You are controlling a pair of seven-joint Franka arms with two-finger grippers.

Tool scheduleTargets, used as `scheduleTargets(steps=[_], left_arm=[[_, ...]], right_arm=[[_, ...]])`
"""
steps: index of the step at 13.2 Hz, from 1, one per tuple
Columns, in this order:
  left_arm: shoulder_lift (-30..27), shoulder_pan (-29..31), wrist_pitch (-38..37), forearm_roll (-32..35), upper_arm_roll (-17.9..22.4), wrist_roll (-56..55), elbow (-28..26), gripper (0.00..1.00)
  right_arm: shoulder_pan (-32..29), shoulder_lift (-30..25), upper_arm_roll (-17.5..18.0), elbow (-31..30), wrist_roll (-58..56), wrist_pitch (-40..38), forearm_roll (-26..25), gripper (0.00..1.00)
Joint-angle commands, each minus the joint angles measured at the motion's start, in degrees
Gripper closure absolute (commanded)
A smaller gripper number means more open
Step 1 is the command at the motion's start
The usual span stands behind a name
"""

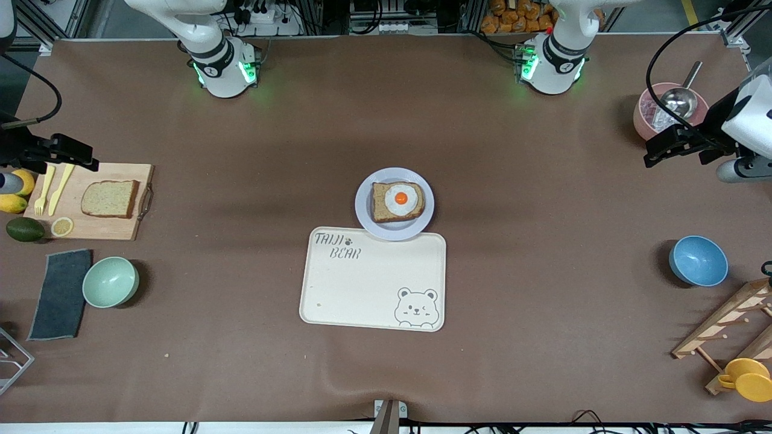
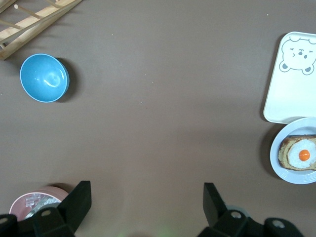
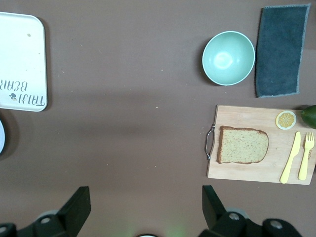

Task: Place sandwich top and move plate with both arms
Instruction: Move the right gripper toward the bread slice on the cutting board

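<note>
Cream tray point(image 1: 338, 289): printed "TAIJI BEAR", second word clear, first less so; paw mark between words.

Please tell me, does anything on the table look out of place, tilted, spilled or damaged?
Only one small thing: the plate with the egg-topped slice overlaps the rim of the bear tray, so it may sit slightly uneven. The sandwich top lies flat on the cutting board. Nothing looks spilled or damaged.
</note>
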Motion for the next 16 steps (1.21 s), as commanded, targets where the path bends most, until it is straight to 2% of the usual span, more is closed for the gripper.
scheduleTargets(steps=[1,6,10,16], left_arm=[[-0.42,0.39,-0.51,-0.86,-0.21,0.46,-0.20,0.00],[0.54,-0.05,-0.42,-0.59,-0.12,0.81,1.54,0.00],[2.04,0.74,0.54,-4.11,0.05,1.69,1.55,0.00],[5.64,-0.23,2.48,-3.93,-0.12,1.34,1.37,0.00]], right_arm=[[-0.60,0.08,0.19,0.18,-0.49,-0.45,0.01,0.00],[-0.87,0.08,0.19,-0.17,-0.75,-0.62,0.01,0.00],[-1.30,1.13,0.11,0.09,-0.58,-1.85,0.53,0.00],[-7.71,7.37,0.02,0.54,-0.76,-1.42,0.62,0.00]])
